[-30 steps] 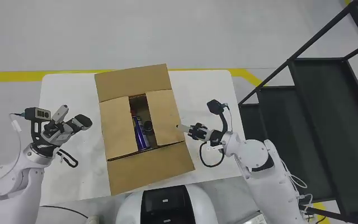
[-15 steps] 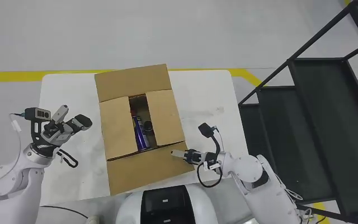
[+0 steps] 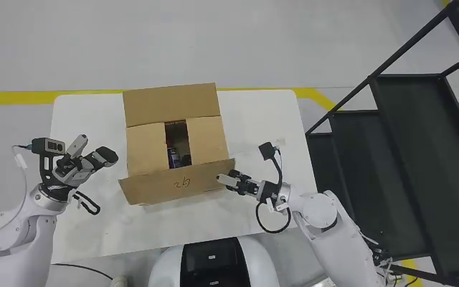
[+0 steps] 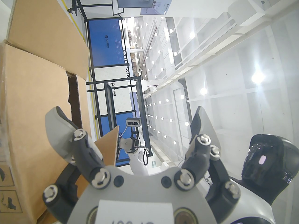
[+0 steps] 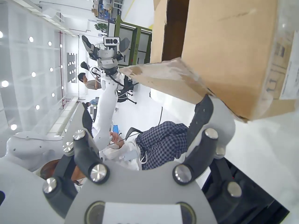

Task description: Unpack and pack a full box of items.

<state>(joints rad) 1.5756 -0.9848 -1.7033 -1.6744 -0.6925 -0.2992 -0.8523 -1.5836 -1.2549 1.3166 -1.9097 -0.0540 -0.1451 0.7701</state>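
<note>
While it stands at the middle of the white table (image 3: 272, 122), the cardboard box (image 3: 154, 136) is entered first: brown, its top partly open.

Flaps, four:
- the far flap (image 3: 169, 105), folded outward, away from the robot
- the left side flap (image 3: 146, 151) and the right side flap (image 3: 207, 140), both turned inward over the opening with a dark gap between them
- the near flap (image 3: 172, 186), raised and tilted up, its outer face with a handwritten mark turned to the top view

Contents: one blue item (image 3: 172, 154) seen through the gap, kind not to be told; the rest of the interior lies in shadow.

Item, right gripper (image 3: 231, 179): at the right end of the near flap, by the box's near right corner. Its fingers are spread wide and grasp nothing. In the right wrist view the gripper (image 5: 143, 104) has one finger (image 5: 205, 108) touching the flap's ragged edge, while the other finger stands well clear of the cardboard.

Item, left gripper (image 3: 93, 161): over the left part of the table, beside the box's left wall and apart from it. It is released, fingers apart, with nothing between them. The left wrist view shows this gripper (image 4: 126, 115) with the box's cardboard wall (image 4: 35, 108) near one finger.

Surroundings: a yellow floor line (image 3: 57, 95) behind the table; a black metal stair frame (image 3: 401, 107) on the robot's right
</note>
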